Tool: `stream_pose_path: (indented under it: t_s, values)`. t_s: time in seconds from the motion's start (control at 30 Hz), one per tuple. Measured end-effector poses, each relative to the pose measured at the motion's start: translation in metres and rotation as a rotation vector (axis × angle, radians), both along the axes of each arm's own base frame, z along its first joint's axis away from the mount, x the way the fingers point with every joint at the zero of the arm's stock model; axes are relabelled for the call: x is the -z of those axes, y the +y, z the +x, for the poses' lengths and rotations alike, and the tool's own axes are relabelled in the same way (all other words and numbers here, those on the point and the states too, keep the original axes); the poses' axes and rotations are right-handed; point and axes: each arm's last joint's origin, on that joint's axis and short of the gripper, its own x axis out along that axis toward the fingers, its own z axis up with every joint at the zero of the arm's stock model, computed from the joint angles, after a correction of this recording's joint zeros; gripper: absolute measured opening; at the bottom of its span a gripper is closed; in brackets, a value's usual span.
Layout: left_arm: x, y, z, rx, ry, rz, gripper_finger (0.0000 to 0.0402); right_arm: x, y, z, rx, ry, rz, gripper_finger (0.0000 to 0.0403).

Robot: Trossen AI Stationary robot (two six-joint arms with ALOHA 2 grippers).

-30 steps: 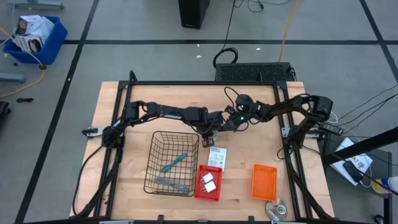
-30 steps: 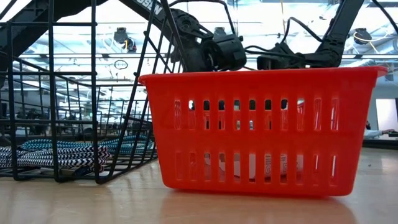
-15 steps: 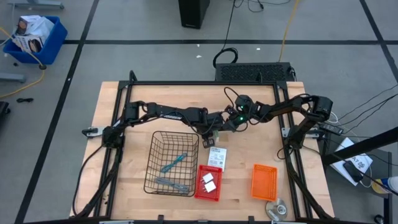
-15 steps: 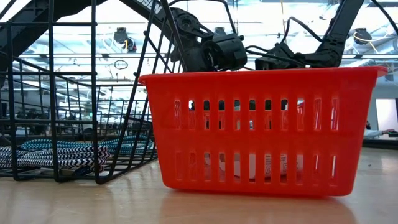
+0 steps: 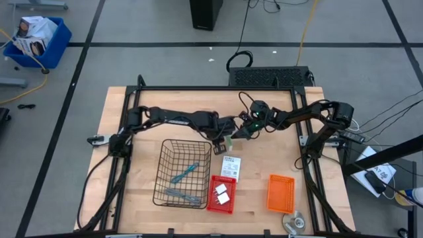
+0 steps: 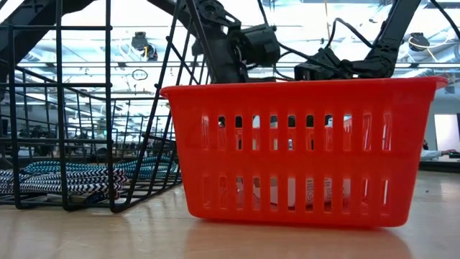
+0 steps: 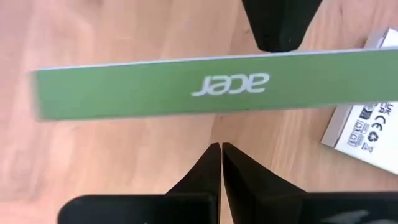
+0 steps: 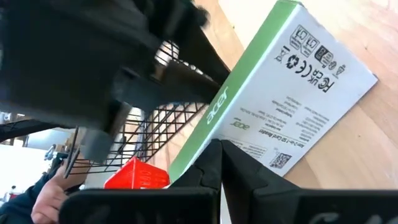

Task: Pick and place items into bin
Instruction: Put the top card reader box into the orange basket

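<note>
A flat white box with a green "acer" side stands on edge at mid-table, green side up, between my two grippers. My left gripper is shut and points down, its tips a little short of the green side. My right gripper is shut at the box's other side. A second white box lies flat on the table nearby. A teal thing and a grey striped one lie in the wire basket. Two white blocks sit in the red bin. My right gripper meets the box with its shut fingertips at the long upper edge beside the green side, coming nearly level from the table's right. Whether it pinches or only presses there does not show. The box's foot is hidden.
An orange bin and a round silver disc sit at the near right. In the low view the red bin and the wire basket fill the foreground and hide both grippers. Bare wood lies at the table's far left.
My left gripper has risen a little over the box and stayed shut. The box's green side now shows more plainly from above.
</note>
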Motion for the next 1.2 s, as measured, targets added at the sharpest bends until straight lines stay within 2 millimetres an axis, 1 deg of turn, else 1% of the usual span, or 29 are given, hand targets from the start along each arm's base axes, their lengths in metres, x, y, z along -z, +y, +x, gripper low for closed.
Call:
stream_pose_path:
  t_s: [0.13,0.2,0.3,0.4,0.53,0.6,0.7,0.8,0.9,0.97,1.0,1.1,1.2]
  values:
    - [-0.012,0.001,-0.005,-0.007,0.003,0.012,0.001,-0.001,0.0,-0.001,0.008,0.01,0.026,0.0]
    - [-0.019,0.002,-0.008,-0.023,-0.003,0.047,0.0004,-0.003,-0.003,-0.003,-0.005,0.002,0.043,0.0]
    - [-0.03,0.004,-0.011,-0.047,-0.023,0.095,0.0008,-0.006,-0.008,-0.009,0.017,0.023,0.058,0.0]
    - [-0.038,0.006,-0.015,-0.056,-0.026,0.105,0.0022,-0.014,-0.012,-0.016,0.077,0.044,0.032,0.0]
    - [-0.047,0.011,-0.023,-0.077,-0.003,0.139,0.003,-0.026,-0.014,-0.026,0.158,0.071,-0.037,0.0]
    - [-0.053,0.012,-0.026,-0.091,0.0,0.175,0.003,-0.032,-0.013,-0.031,0.168,0.078,-0.06,0.0]
    - [-0.068,0.015,-0.033,-0.108,-0.023,0.21,0.003,-0.041,-0.011,-0.034,0.169,0.053,-0.091,0.0]
    - [-0.089,0.018,-0.04,-0.119,-0.086,0.212,0.003,-0.05,-0.009,-0.035,0.175,0.018,-0.103,0.0006]
    - [-0.113,0.021,-0.046,-0.129,-0.2,0.2,0.0031,-0.057,-0.004,-0.033,0.163,-0.03,-0.157,0.0031]
    - [-0.129,0.019,-0.05,-0.116,-0.305,0.197,0.0031,-0.062,-0.001,-0.029,0.157,-0.08,-0.226,0.0051]
    - [-0.136,0.017,-0.055,-0.094,-0.351,0.183,0.0031,-0.064,0.001,-0.029,0.149,-0.094,-0.234,0.0059]
    - [-0.147,0.008,-0.072,0.011,-0.484,0.105,0.0031,-0.071,0.005,-0.026,0.15,-0.144,-0.228,0.0068]
    - [-0.149,0.001,-0.096,0.069,-0.622,0.057,0.0031,-0.076,0.01,-0.028,0.161,-0.147,-0.235,0.0059]
